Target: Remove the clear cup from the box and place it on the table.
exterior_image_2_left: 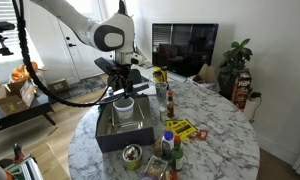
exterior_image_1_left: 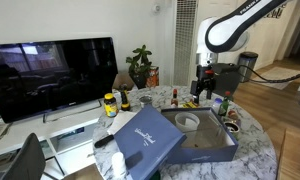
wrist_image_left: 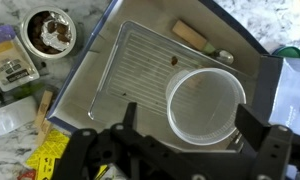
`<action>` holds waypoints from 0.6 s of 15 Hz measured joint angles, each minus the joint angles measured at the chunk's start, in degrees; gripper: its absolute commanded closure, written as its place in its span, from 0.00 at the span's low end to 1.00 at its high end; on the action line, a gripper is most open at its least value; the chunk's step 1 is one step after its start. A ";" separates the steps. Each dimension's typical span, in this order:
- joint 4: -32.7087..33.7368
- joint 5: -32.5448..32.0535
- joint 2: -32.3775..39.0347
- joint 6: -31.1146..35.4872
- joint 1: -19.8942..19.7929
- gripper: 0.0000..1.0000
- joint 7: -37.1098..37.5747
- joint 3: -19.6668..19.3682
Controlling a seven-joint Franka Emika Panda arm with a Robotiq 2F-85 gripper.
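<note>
Round white, grey-veined marble-look table (exterior_image_2_left: 225, 135): stood cluttered with small bottles (exterior_image_2_left: 170, 100) and a yellow packet (exterior_image_2_left: 182, 128).
Flat black television (exterior_image_1_left: 50, 75): stood on a low unit beyond the table, screen dark.
White robot arm (exterior_image_2_left: 80, 20): reached in from above and bent down toward the tabletop.
Large flat navy-blue box (wrist_image_left: 140, 70): lay open on the table beneath the arm; hinged lid with white script (exterior_image_1_left: 140, 135) was swung out beside the tray.
Green potted plant (exterior_image_2_left: 235, 60): stood past the table, near the television.
Black gripper (wrist_image_left: 188, 118): hung low over the open tray, jaws spread wide, fingers (wrist_image_left: 128, 120) well apart, clasped on nothing.
Small translucent whitish plastic cup (wrist_image_left: 203, 100): stood upright inside the box, toward one end of the tray, round rim up, below the gripper's fingers, clear of them.
Tan oblong piece (wrist_image_left: 193, 35): lay in the tray, near the cup yet apart from it.
Round container with brown contents (wrist_image_left: 50, 30): sat on the table just outside the box.
</note>
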 measured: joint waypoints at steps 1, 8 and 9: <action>0.04 0.22 1.10 0.44 0.00 0.00 -0.02 0.07; 1.87 2.98 8.99 4.57 0.09 0.29 -3.04 0.85; 2.41 3.60 10.34 6.34 0.09 0.39 -3.48 0.95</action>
